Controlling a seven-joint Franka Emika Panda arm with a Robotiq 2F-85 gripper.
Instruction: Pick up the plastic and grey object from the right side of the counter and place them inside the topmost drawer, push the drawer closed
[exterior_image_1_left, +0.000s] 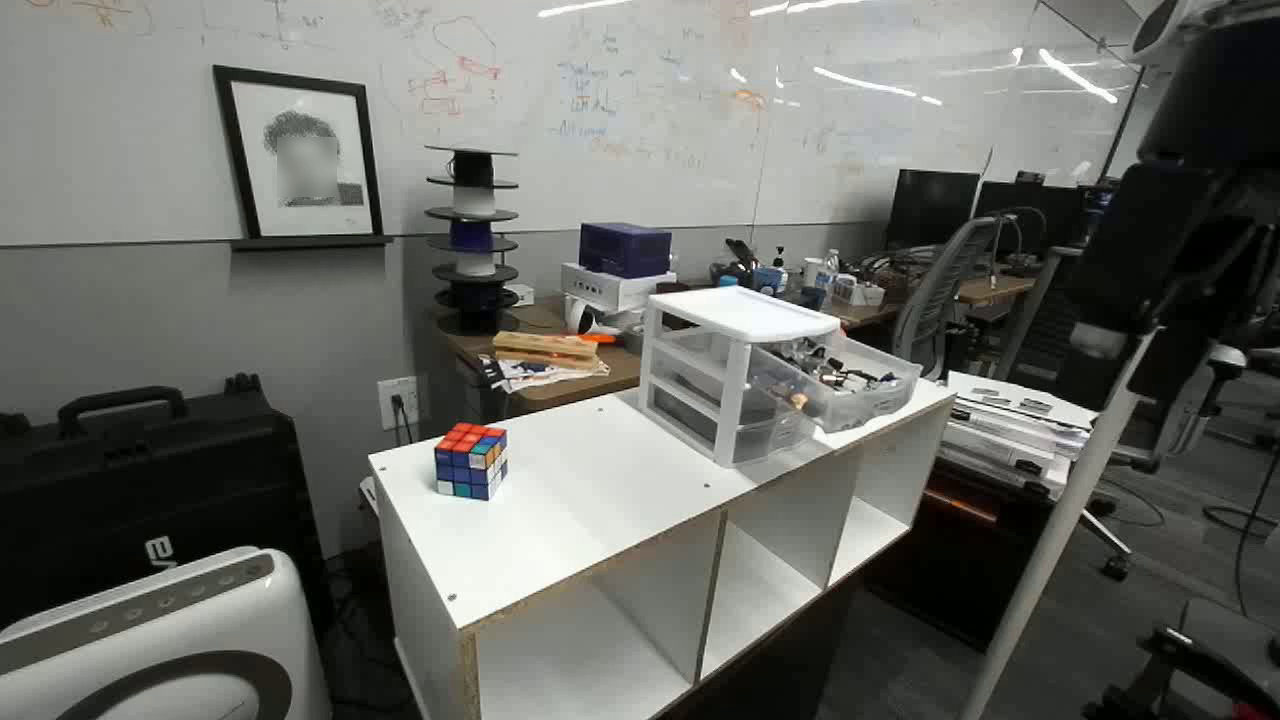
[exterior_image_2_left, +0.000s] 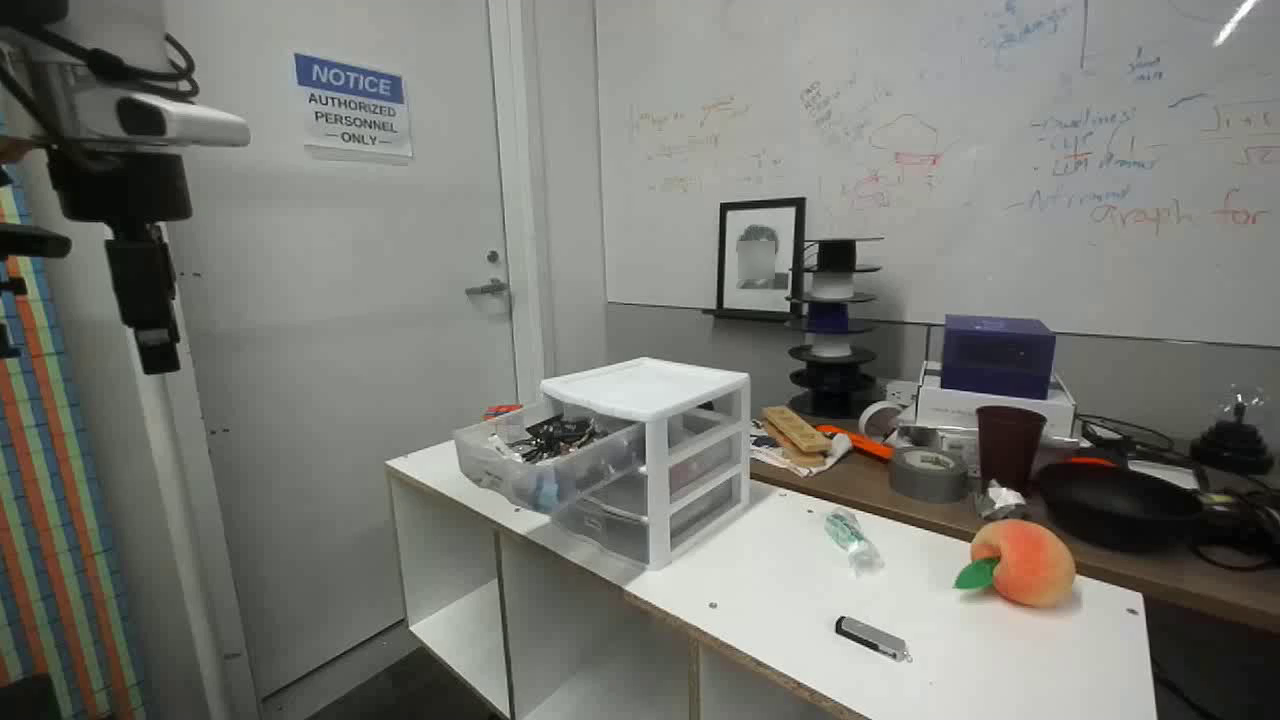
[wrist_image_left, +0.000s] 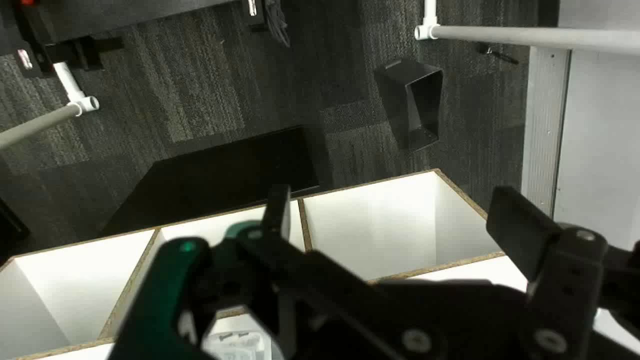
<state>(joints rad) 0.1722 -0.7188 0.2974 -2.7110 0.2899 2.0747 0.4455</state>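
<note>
I can read "NOTICE AUTHORIZED PERSONNEL ONLY" on a sign (exterior_image_2_left: 353, 107) on the door (exterior_image_2_left: 340, 330) and reddish "graph for" on the whiteboard (exterior_image_2_left: 940, 240); most smaller handwriting (exterior_image_2_left: 1082, 143) and the letters (exterior_image_1_left: 160, 552) on the black case (exterior_image_1_left: 150, 480) I can't read.

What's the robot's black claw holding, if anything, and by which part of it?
Nothing is held: in the wrist view, the black two-fingered claw stands open, with nothing gripped between its fingers.

counter (exterior_image_2_left: 760, 565): smooth-topped, edged in rough chipboard | topmost drawer (exterior_image_1_left: 880, 402): translucent plastic | plastic object (exterior_image_2_left: 851, 540): crinkled, glossy
</note>
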